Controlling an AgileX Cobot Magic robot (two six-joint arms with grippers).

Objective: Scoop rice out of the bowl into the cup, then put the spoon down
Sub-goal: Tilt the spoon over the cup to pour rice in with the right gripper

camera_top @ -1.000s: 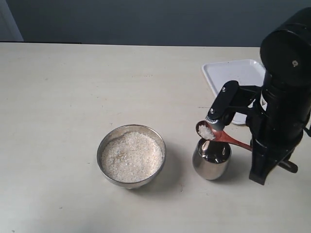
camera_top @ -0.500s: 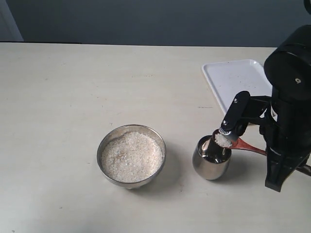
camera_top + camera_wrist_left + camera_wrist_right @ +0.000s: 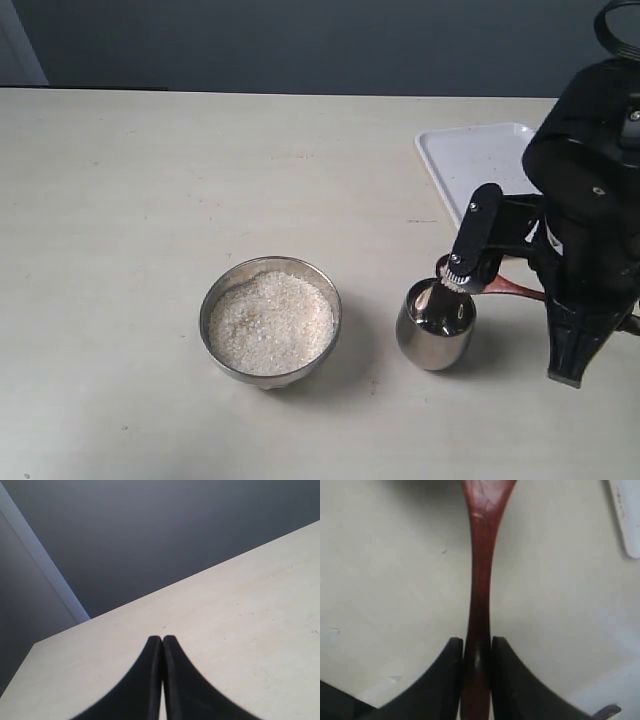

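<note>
Rice fills the shallow shiny steel bowl at lower centre. Lower right, the right gripper pinches the slim reddish-brown wooden spoon by its handle, its head tipped over the small rounded steel cup, seemingly to pour. The left gripper idles, pressed together, empty.

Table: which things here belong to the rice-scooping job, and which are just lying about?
In use: rice, bowl, cup, spoon, right claw gripping the spoon.
Lying about: white tray; left claw, shut and holding nothing.
</note>
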